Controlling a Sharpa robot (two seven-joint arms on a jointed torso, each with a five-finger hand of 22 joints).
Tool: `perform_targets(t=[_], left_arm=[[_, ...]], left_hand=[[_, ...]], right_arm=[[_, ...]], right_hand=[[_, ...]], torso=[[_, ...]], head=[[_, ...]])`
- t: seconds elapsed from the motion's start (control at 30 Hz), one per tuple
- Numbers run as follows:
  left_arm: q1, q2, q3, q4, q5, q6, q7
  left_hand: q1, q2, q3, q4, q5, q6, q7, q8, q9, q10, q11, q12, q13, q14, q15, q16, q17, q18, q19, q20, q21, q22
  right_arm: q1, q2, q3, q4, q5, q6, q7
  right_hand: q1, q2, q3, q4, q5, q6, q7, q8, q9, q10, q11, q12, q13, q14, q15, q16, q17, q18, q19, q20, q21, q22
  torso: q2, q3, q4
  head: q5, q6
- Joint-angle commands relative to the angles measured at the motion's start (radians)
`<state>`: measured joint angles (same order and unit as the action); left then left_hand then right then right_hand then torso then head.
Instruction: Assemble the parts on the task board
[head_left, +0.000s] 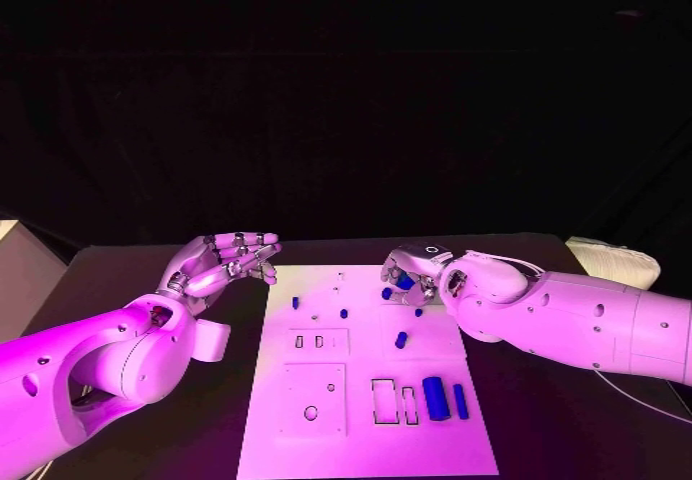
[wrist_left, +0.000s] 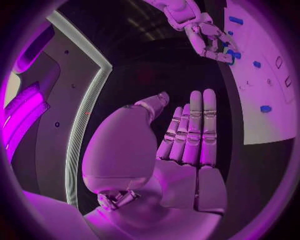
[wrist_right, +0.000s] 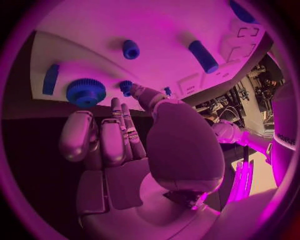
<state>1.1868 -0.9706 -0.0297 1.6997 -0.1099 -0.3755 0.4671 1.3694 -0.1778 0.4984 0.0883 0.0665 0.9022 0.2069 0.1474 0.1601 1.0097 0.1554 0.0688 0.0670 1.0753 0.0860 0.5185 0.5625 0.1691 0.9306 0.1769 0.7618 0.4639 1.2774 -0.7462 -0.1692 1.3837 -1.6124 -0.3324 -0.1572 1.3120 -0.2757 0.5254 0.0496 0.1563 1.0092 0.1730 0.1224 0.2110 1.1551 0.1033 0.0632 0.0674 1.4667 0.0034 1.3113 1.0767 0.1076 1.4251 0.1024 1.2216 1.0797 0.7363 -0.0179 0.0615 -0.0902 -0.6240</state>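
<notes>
Reaching for a small part at the far edge of the white task board (head_left: 368, 400) is judged to be the step in hand.

Item: right hand (head_left: 414, 272). Position: over the board's far right corner, at about 1 o'clock from the board's middle. Fingers: partly curled, pointed down toward the board; in the right wrist view the fingertips (wrist_right: 132, 90) are seen just beside a small blue ribbed part (wrist_right: 125, 87). Whether that part is already pinched cannot be told.

Item: blue gear (wrist_right: 85, 91). Position: on the board near its edge, just beside the fingers, apart from them.

Item: blue round peg (wrist_right: 130, 49) and blue cylinder (wrist_right: 203, 56). Position: further onto the board, well beyond the fingertips.

Item: left hand (head_left: 225, 260). Position: off the board, at about 10 o'clock from its middle, raised. Fingers: straight and close together in the left wrist view, nothing held.

Item: other loose parts. Two long blue pieces (head_left: 436, 397) are laid at about 5 o'clock on the board, beside the rectangular slots (head_left: 384, 398).

Handling note, as judgement: a light, centred pinch is advised, since so small a piece may be flicked away; the neighbouring gear should not be nudged, and the part should be lifted straight up before being carried to its seat.
</notes>
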Motion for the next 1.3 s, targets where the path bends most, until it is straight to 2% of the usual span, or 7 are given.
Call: perform_targets(t=[0.03,0.27,0.43,0.77,0.8,0.97,1.3], left_arm=[[0.001,0.001,0.001,0.001,0.006,0.02,0.002],[0.001,0.001,0.001,0.0,0.008,0.021,0.001],[0.002,0.001,0.001,-0.001,0.009,0.022,-0.001],[0.002,0.0,0.001,-0.003,0.009,0.024,-0.004],[0.002,0.0,0.001,-0.003,0.009,0.024,-0.004],[0.002,0.0,0.001,-0.004,0.01,0.023,-0.005],[0.002,0.0,0.001,-0.006,0.01,0.023,-0.006]], left_hand=[[-0.01,0.002,-0.002,-0.005,-0.001,-0.008,0.0,-0.006,0.002,-0.007,0.0,-0.004,-0.002,-0.006,-0.001,0.003,0.002,0.012,-0.004,-0.001,0.004,0.001],[-0.011,0.002,-0.002,-0.006,-0.001,-0.009,0.001,-0.007,0.002,-0.009,0.001,-0.004,-0.002,-0.007,-0.001,0.006,0.003,0.012,-0.006,0.0,0.007,0.003],[-0.011,0.002,-0.002,-0.006,-0.001,-0.009,0.001,-0.007,0.002,-0.009,0.001,-0.004,-0.002,-0.007,-0.001,0.006,0.003,0.012,-0.006,0.0,0.007,0.003],[-0.011,0.005,-0.001,-0.006,-0.001,-0.01,0.002,-0.007,0.002,-0.012,0.001,-0.004,-0.002,-0.008,0.0,0.009,0.006,0.012,-0.009,0.0,0.012,0.007],[-0.011,0.006,0.0,-0.006,-0.001,-0.01,0.002,-0.007,0.002,-0.013,0.001,-0.004,-0.002,-0.008,0.0,0.01,0.006,0.012,-0.01,0.0,0.013,0.008],[-0.008,0.008,0.002,-0.009,-0.001,-0.01,0.002,-0.008,0.002,-0.015,0.001,-0.003,-0.002,-0.009,0.0,0.012,0.008,0.012,-0.012,0.001,0.018,0.01],[-0.008,0.008,0.002,-0.009,-0.001,-0.01,0.002,-0.008,0.002,-0.015,0.001,-0.003,-0.002,-0.009,0.0,0.012,0.008,0.012,-0.012,0.001,0.018,0.01]], right_arm=[[-0.003,0.007,0.0,-0.007,-0.021,0.018,-0.01],[-0.008,0.017,0.0,-0.014,-0.021,0.014,-0.007],[-0.01,0.021,0.0,-0.015,-0.018,0.011,-0.005],[-0.012,0.018,0.0,-0.008,-0.021,-0.008,-0.01],[-0.012,0.018,0.0,-0.006,-0.023,-0.014,-0.012],[-0.013,0.016,0.0,0.005,-0.04,-0.067,-0.027],[-0.01,0.014,0.005,0.033,-0.059,-0.188,-0.056]], right_hand=[[0.003,0.015,-0.002,0.004,-0.001,0.001,-0.001,-0.002,0.002,-0.005,0.0,0.001,0.002,0.023,0.009,0.005,0.0,-0.019,0.003,0.006,0.006,0.004],[0.003,0.022,0.0,0.01,0.004,0.008,-0.001,0.002,0.004,0.001,-0.001,0.002,0.003,0.022,0.008,0.008,-0.001,-0.02,0.003,0.006,0.011,0.011],[0.005,0.031,0.011,0.019,0.009,0.026,-0.007,0.012,0.011,0.025,-0.007,0.006,0.006,0.022,0.005,0.017,0.003,-0.025,0.011,0.004,0.034,0.043],[0.026,0.06,0.051,0.021,0.009,0.088,-0.036,0.058,0.05,0.116,-0.036,0.015,0.022,0.021,-0.018,0.036,0.009,-0.041,0.036,-0.016,0.108,0.147],[0.037,0.07,0.062,0.016,-0.017,0.096,-0.042,0.067,0.058,0.128,-0.04,0.015,0.025,0.023,-0.023,0.042,0.017,-0.044,0.039,-0.019,0.119,0.161],[0.067,0.09,0.083,-0.012,-0.03,0.12,-0.052,0.097,0.084,0.166,-0.055,0.019,0.038,0.025,-0.033,0.052,0.025,-0.054,0.054,-0.029,0.16,0.219],[0.078,0.091,0.094,-0.037,-0.023,0.116,-0.052,0.111,0.105,0.178,-0.057,0.015,0.047,0.024,-0.036,0.054,0.023,-0.058,0.059,-0.033,0.176,0.242]], torso=[[0.005,-0.0005,0.0019],[0.009,0.0013,0.0013],[0.01,0.001,0.0009],[0.014,0.0007,0.0017],[0.014,0.0011,0.0015],[0.016,0.0016,0.0023],[0.017,0.0002,0.0027]], head=[[-0.001,-0.001],[0.001,-0.002],[0.001,-0.002],[0.001,-0.001],[0.001,-0.001],[0.001,0.0],[0.002,0.004]])
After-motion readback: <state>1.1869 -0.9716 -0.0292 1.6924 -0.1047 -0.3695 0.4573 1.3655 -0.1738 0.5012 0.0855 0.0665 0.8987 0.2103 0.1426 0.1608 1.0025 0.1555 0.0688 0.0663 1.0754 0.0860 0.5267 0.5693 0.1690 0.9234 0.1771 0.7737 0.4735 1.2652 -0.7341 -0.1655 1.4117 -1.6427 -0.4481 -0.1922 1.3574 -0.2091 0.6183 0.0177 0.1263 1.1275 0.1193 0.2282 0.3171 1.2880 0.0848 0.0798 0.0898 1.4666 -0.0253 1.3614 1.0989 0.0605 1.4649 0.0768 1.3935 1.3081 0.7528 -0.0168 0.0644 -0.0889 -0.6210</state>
